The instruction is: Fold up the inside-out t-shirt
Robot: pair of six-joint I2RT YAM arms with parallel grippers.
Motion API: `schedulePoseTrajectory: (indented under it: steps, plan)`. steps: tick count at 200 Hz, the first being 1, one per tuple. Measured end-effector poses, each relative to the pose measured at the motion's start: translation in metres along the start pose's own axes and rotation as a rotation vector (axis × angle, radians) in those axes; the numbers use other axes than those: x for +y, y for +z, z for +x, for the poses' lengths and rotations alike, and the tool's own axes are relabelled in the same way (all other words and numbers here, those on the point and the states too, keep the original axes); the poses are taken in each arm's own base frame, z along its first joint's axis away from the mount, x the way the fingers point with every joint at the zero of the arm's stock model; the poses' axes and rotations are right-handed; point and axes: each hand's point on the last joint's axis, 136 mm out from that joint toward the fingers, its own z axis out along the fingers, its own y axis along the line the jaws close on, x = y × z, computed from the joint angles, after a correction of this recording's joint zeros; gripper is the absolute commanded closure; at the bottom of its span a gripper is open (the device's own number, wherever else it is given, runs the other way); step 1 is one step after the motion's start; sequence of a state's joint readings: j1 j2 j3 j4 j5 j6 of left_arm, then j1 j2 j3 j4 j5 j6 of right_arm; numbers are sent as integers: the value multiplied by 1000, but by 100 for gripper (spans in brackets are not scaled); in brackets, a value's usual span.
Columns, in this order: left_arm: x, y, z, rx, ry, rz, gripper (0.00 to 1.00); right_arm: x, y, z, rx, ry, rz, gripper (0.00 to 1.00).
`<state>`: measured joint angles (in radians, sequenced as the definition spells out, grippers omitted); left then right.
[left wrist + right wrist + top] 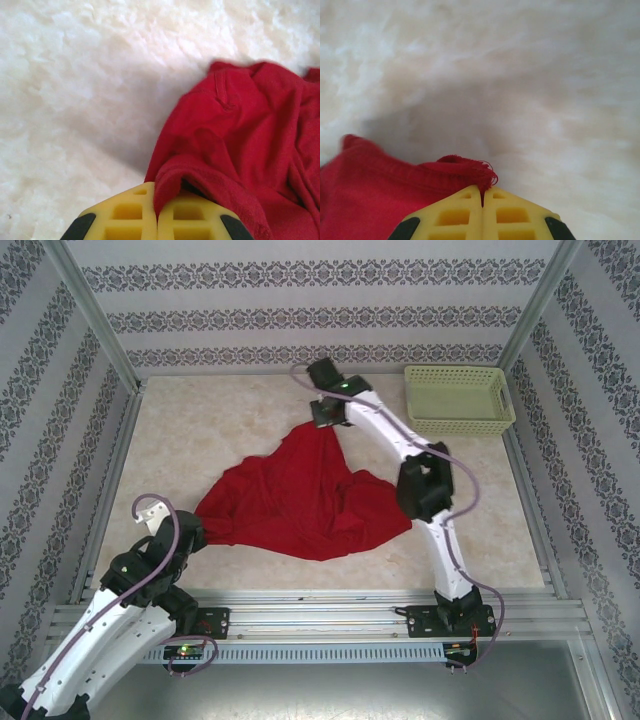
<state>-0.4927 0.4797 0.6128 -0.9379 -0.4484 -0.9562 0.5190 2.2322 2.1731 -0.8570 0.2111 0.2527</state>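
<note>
No fold was visible yet. The shirt (300,502) lay as a rumpled, roughly three-cornered heap on the table (200,430), well apart from the basket (460,425), toward the near-left of it. My read: this was the very start, just corners being pinched so the cloth could be spread. Flattening, maybe turning it right side out, and every fold were all left to do. The right gripper (482,200) was clenched on a frayed hem edge. From above, the right gripper (326,418) sat at the shirt tip nearest the basket, with the cloth drawn up to a point there. The left gripper (156,212) was clamped on a bunched fold of red cloth. From above, the left gripper (197,528) sat at the shirt corner farthest from the basket. A stitched seam (220,93) showed on the cloth by that grip; whether that meant inside-out I could not tell. No sleeves or neck trim could be picked out in the heap. The basket itself stood in the far-right corner, not touching the shirt and not in the way. The likelier snags, as I judged them: the right arm's elbow (425,490) hung over the shirt's basket-side edge, and heavy wrinkles ran through the middle, so a pull from two corners might only stretch the bunch rather than flatten it.
</note>
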Motion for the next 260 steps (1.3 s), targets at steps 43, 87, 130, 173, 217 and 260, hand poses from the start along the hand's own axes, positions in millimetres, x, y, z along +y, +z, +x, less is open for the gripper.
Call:
schedulePoseTrajectory:
  steps: [43,87,130,173,217,260]
  plan:
    - [-4,4,-17,-31,29,-51,100,-56,-119,22,-189,56,64,100]
    - [7,30,8,53,14,-84,100,-77,-100,134,-55,113,79,100]
    - [-14,44,-1,152,-23,-43,100,-85,-104,135,-33,138,99,100]
    - [-116,21,-91,47,-30,236,100,-93,-220,15,-403,202,36,100]
    - [-184,-32,-174,-128,-18,444,100,-123,-361,-28,-726,251,24,100]
    - [-183,-129,-248,-407,-27,532,100,-148,-441,-23,-874,268,50,100]
